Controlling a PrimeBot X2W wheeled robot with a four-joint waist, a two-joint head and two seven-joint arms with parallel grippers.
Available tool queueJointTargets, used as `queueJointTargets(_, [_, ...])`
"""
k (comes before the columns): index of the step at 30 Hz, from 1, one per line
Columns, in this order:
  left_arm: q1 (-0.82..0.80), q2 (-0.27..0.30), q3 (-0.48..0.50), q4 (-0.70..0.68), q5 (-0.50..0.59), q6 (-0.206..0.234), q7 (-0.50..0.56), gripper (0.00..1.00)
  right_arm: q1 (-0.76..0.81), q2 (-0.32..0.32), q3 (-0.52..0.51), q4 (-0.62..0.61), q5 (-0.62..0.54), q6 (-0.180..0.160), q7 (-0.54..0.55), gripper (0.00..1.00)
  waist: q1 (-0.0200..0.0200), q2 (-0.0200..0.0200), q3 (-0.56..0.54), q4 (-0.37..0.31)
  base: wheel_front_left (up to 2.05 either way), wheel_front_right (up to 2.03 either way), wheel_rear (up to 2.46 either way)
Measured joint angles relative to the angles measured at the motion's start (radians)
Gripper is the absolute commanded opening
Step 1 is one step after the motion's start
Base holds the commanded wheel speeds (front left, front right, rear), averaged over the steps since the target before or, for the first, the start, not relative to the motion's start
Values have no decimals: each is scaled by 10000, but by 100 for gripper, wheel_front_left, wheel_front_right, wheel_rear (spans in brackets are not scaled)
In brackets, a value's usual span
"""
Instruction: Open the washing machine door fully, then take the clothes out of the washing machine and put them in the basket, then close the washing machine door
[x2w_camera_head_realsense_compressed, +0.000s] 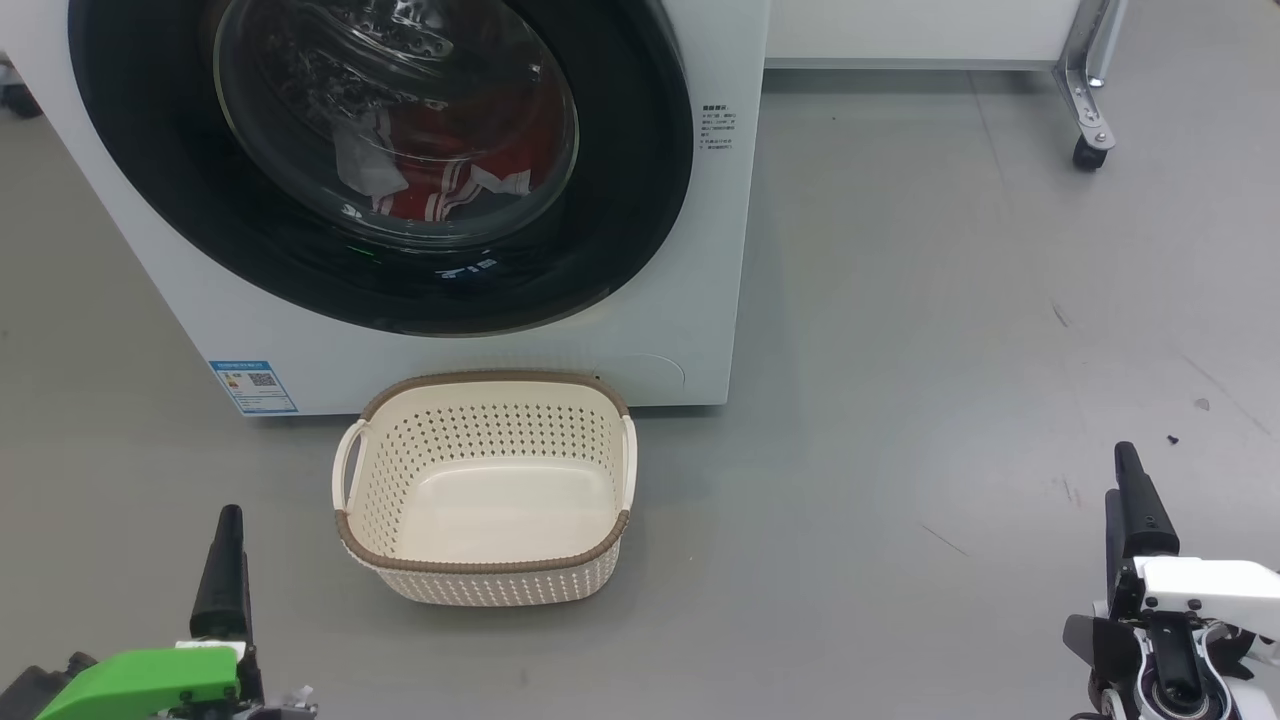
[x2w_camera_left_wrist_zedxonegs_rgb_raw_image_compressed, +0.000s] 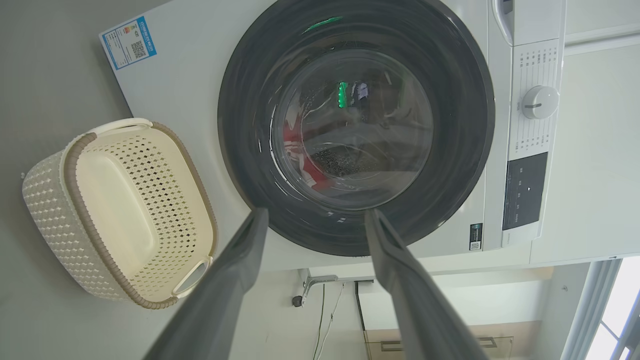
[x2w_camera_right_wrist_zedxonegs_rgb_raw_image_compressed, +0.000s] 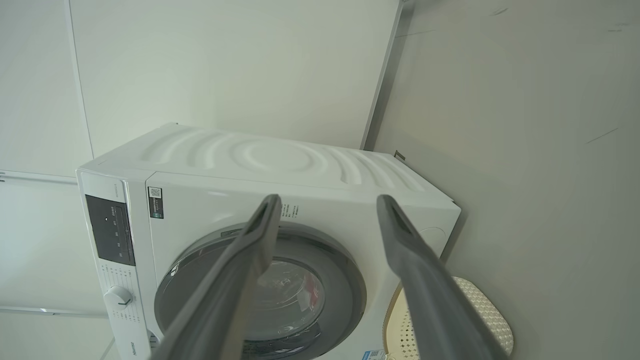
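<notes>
While both pairs of long dark fingers stand spread wide, gripping and touching nothing, the left gripper (x2w_camera_left_wrist_zedxonegs_rgb_raw_image_compressed: 316, 215) and the right gripper (x2w_camera_right_wrist_zedxonegs_rgb_raw_image_compressed: 328, 200) hang apart from the big white front-loading washing machine (x2w_camera_head_realsense_compressed: 720, 300), whose large round door (x2w_camera_head_realsense_compressed: 620, 200) with a glossy black rim and clear glass bowl is shut. Behind that glass the red clothes (x2w_camera_head_realsense_compressed: 450, 180) with white stripe trim lie low in the drum. The small cream perforated plastic basket (x2w_camera_head_realsense_compressed: 490, 585) with a brown woven-look rim sits empty on the smooth grey floor (x2w_camera_head_realsense_compressed: 900, 300) just before the machine, with a metal leg on a black castor (x2w_camera_head_realsense_compressed: 1088, 110) off to the right.
</notes>
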Motion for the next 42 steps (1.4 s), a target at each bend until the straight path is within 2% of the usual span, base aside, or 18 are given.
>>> queueJointTargets(9, [-3,8,-27,-487,479,0,-222,100,-4,-17,21,-462,-692,2,-261,100,0,0,10,19,0,0,0])
queueJointTargets(20, [-12,13,-92,-1223,1893,0,-644,100,-8,-90,299,-1101,-2019,2,-690,100,0,0,-12,63,0,0,0])
queueJointTargets(28, [-12,29,-180,-1647,3768,-2,-955,100,-4,-115,385,-1432,-3177,2,-968,100,0,0,-13,87,0,0,0])
queueJointTargets(35, [-8,52,-696,-1916,5764,-2,-1189,100,96,-128,556,-1595,-4320,4,-1264,100,0,0,-4,95,0,0,0])
queueJointTargets(42, [-5,63,-1133,-2182,7219,-4,-1379,100,225,-234,583,-1576,-5726,6,-1432,100,0,0,21,97,0,0,0])
